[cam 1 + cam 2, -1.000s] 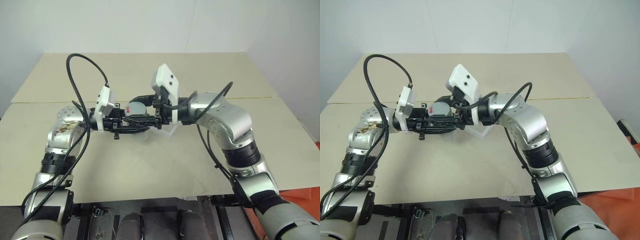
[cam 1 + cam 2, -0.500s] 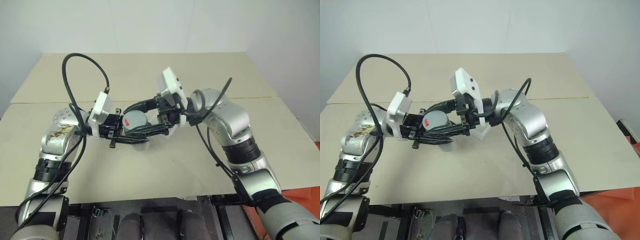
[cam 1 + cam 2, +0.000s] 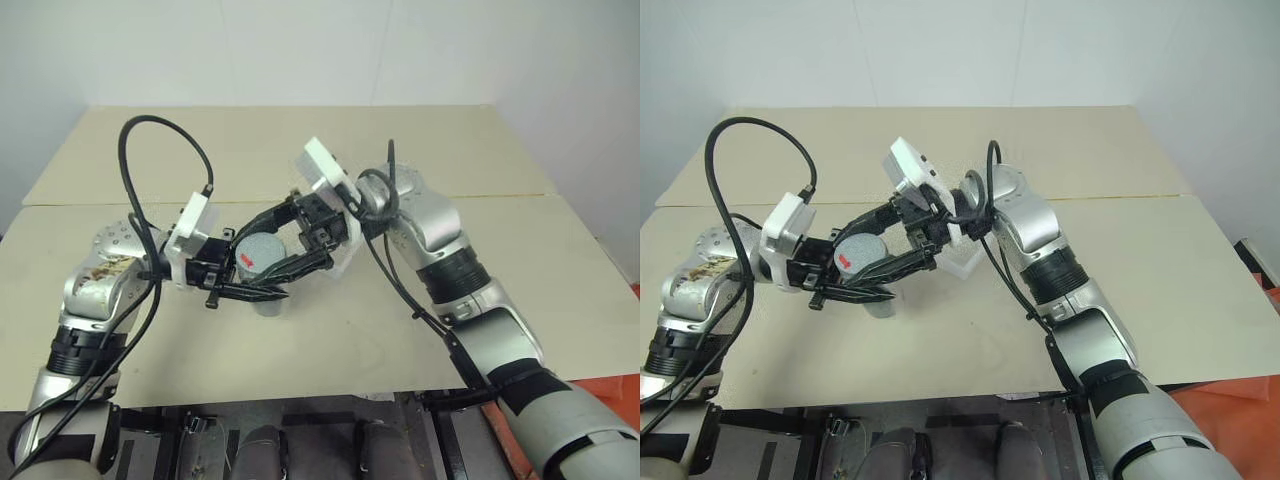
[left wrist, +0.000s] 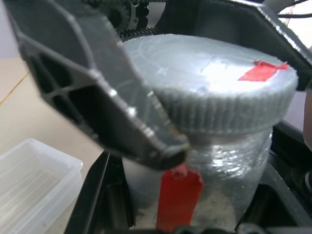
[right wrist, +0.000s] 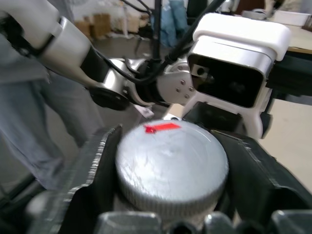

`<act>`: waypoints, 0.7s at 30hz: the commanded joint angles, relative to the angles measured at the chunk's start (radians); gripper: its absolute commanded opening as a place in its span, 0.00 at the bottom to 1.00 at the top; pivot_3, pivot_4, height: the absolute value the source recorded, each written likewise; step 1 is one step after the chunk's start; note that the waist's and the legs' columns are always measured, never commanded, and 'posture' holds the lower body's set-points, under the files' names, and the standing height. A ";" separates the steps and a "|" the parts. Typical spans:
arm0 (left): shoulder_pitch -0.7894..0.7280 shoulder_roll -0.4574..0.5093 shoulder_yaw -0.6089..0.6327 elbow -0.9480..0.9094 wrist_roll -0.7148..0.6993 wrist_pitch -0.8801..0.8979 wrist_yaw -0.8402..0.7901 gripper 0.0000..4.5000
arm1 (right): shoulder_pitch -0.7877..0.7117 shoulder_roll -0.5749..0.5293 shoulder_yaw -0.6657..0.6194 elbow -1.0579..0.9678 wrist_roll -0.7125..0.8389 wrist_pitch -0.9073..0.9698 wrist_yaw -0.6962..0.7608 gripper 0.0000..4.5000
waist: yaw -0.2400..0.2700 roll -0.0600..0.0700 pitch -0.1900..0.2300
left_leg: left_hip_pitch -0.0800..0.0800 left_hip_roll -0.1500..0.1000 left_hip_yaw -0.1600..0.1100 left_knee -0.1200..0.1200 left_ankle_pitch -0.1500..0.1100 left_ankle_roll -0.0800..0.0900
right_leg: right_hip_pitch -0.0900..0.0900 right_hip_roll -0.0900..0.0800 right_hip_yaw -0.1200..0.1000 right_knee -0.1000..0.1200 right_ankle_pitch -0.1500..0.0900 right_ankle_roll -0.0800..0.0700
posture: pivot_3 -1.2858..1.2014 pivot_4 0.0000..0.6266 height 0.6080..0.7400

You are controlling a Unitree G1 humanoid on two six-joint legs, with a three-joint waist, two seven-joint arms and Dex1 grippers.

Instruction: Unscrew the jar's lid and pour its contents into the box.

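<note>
My left gripper (image 3: 262, 290) still clamps the jar (image 4: 204, 180); my right gripper (image 3: 268, 248) is closed on the lid (image 5: 171, 165), twisting it.

- The two eye views look from the robot's head, forward and down, over both arms to the beige surface (image 3: 300, 340). They share almost the same scene, a little shifted sideways.
- The left wrist view looks along its end effector, very near to the jar (image 4: 214, 161), and catches a corner of the box (image 4: 34, 180) behind.
- The right wrist view faces the lid (image 5: 171, 163) from close, toward the other arm's wrist camera (image 5: 234, 73).
</note>
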 commanded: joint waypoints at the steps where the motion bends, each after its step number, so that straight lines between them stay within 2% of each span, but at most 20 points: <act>1: 0.013 -0.004 0.047 -0.032 -0.037 -0.017 0.020 0.43 | 0.013 -0.031 -0.057 -0.045 -0.037 0.004 -0.095 0.99 | 0.000 0.000 0.000 | 0.000 0.000 0.000 0.000 0.000 0.000 | 0.000 0.000 0.000 0.000 0.000 0.000 | 0.52 0.24 1.00; 5: 0.035 0.000 0.066 -0.021 -0.029 -0.025 0.050 0.43 | 0.052 -0.066 -0.093 -0.120 -0.046 0.052 -0.194 0.99 | 0.000 0.000 0.000 | 0.000 0.000 0.000 0.000 0.000 -0.001 | 0.000 0.000 0.000 0.000 0.000 0.000 | 0.52 0.24 1.00; 11: 0.015 -0.009 0.077 0.054 0.023 -0.048 0.143 0.43 | 0.164 -0.138 -0.146 -0.372 0.015 0.184 -0.312 0.99 | 0.007 0.000 0.000 | -0.001 0.000 0.000 0.000 0.000 0.000 | 0.000 0.000 0.000 0.000 0.000 0.000 | 0.52 0.24 1.00; 21: -0.057 -0.056 0.044 0.144 0.074 -0.083 0.176 0.43 | 0.184 -0.070 -0.133 -0.563 0.011 0.376 -0.590 0.99 | -0.002 0.000 0.000 | 0.000 0.000 0.000 0.000 0.001 -0.001 | -0.001 0.000 0.000 0.001 0.000 0.000 | 0.52 0.24 1.00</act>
